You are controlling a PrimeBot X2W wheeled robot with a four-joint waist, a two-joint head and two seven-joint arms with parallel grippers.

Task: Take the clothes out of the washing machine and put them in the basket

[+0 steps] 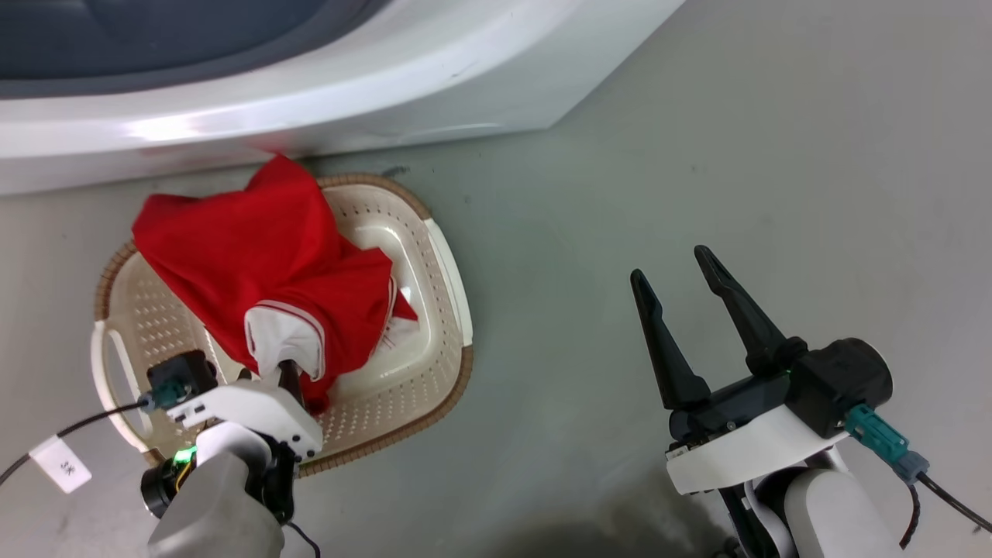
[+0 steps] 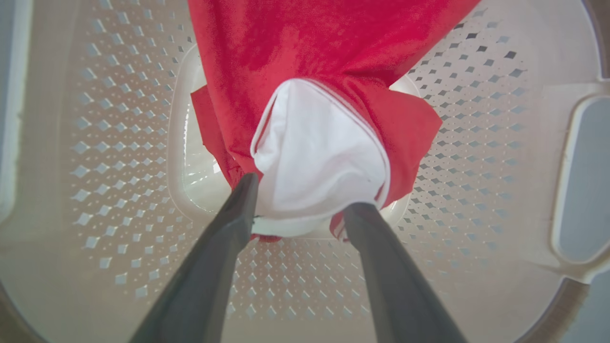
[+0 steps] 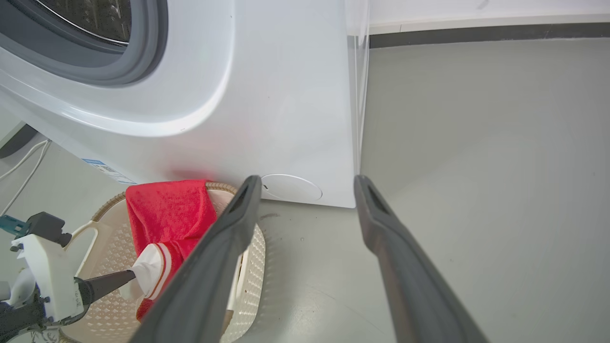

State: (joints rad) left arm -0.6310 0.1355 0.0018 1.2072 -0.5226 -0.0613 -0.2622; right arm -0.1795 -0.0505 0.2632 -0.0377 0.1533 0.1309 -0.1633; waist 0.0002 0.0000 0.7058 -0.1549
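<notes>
The clothes (image 1: pixel 256 256), a bright red garment with a white striped cuff, lie draped over the cream basket (image 1: pixel 457 310) and its far rim, on the floor in front of the washing machine (image 1: pixel 310 101). My left gripper (image 1: pixel 287 364) reaches into the basket. In the left wrist view its fingers stand wide apart, and the white cuff (image 2: pixel 319 157) bulges between the tips of the left gripper (image 2: pixel 302 200). My right gripper (image 1: pixel 670 265) hangs open and empty over bare floor to the right of the basket. The right wrist view has the washing machine (image 3: pixel 286 95), the clothes (image 3: pixel 167 209) and the basket (image 3: pixel 257 247).
Grey floor (image 1: pixel 697 155) spreads to the right of the basket and machine. The machine's grey-rimmed porthole (image 3: pixel 143 62) is up at the left in the right wrist view. A white tag (image 1: pixel 60 463) hangs on the left arm's cable. White cables (image 3: pixel 24 162) run beside the machine.
</notes>
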